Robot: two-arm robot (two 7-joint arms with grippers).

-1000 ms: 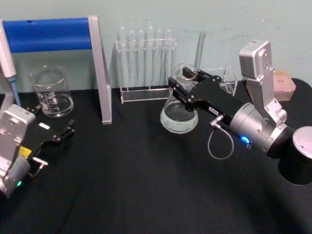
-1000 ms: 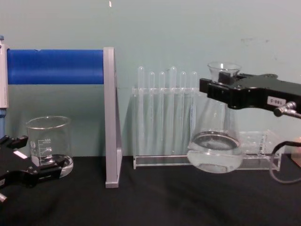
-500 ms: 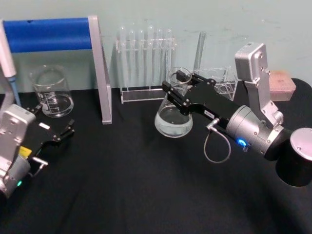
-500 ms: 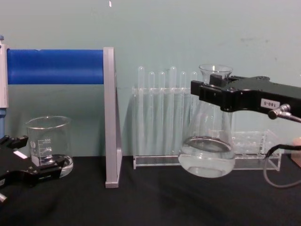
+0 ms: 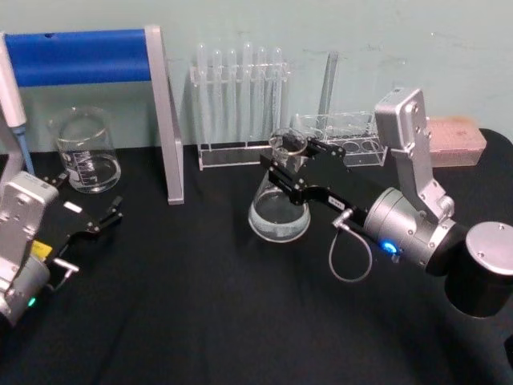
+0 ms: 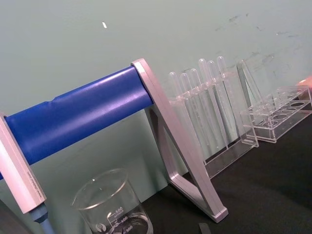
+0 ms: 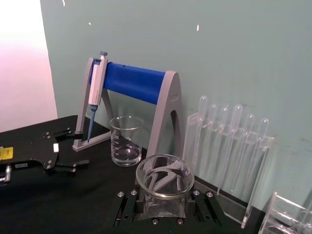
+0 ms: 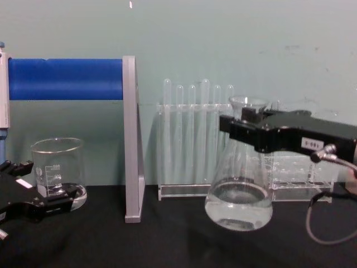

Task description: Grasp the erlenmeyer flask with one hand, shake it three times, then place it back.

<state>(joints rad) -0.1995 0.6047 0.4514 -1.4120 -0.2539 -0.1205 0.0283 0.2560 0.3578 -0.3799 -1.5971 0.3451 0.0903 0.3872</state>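
Lower and nearer than before: flask [image 5: 278, 212] | upright, neck up, axis vertical | right gripper [image 5: 288, 164] clamped on neck | left gripper [image 5: 86, 199] parked, jaws apart

- Soft, even light falls from above. The pale green back wall [image 5: 361, 48] is uniformly bright in the head view, with no hard-edged shadows.
- The matte black tabletop [image 5: 200, 305] swallows the light, showing no glare and barely any shadow.
- In the chest view, the grey metal stand with a blue bar [image 8: 130, 139] throws a soft shadow on the wall just right of its leg. A darker band lies beneath the bar.
- The clear glass erlenmeyer flask [image 8: 239, 206] carries pale glints on its liquid surface.
- The black left hand [image 5: 88, 196] nearly merges with the dark tabletop.
- A small blue light [image 5: 387, 246] glows on the right arm's silver wrist.
- In the right wrist view, a washed-out white-pink patch [image 7: 19, 63] sits past the stand, on the far left.
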